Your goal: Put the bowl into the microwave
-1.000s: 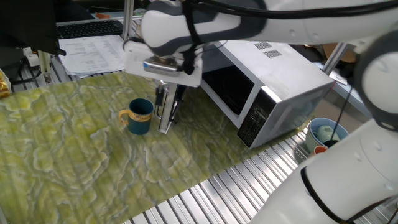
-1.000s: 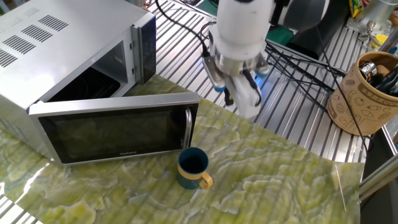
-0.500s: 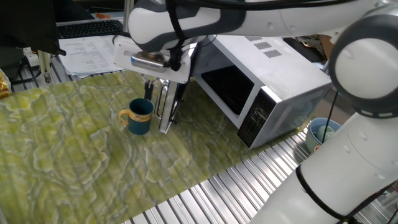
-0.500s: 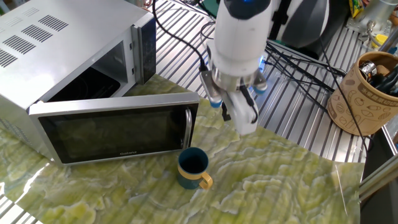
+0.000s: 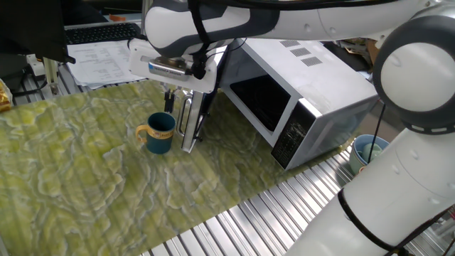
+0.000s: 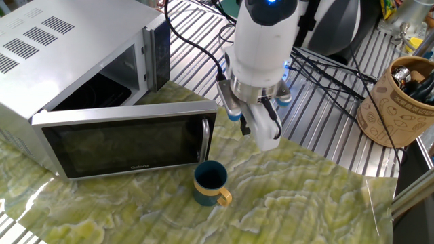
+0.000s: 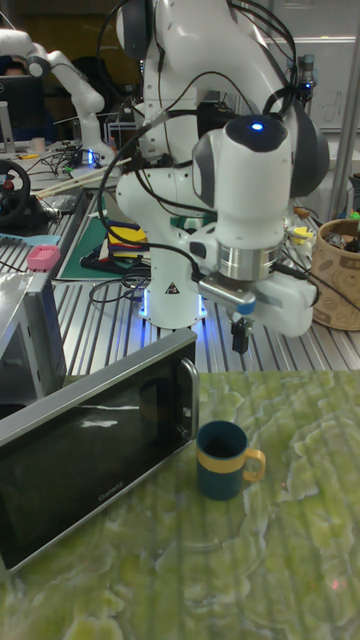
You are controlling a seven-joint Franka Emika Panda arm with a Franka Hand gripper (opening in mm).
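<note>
Here, the mug [image 5: 159, 133] stands upright on the green marbled mat [image 5: 85, 171] that covers the tabletop [image 6: 325, 129], its yellow-tan handle turned away from the microwave [image 5: 306, 99]. The white microwave sits at the mat's edge with its dark glass door [image 6: 129, 146] swung wide open, the cavity [image 6: 102, 85] exposed behind it. The mug rests just beside the free end of that door, close to the door's handle [image 6: 205, 139], and is outside the oven.

The gripper [image 7: 240, 335] hangs above the mat, apart from the mug and touching nothing, fingers pointing down. In the tall fixed view the dark fingers appear close together with nothing between them, though whether they are fully closed cannot be told.

Off the mat, a tan patterned holder [image 6: 397, 102] stands on the ribbed metal tabletop, and a pale blue container [image 5: 370, 151] sits near the microwave's control panel [image 5: 291, 139].
</note>
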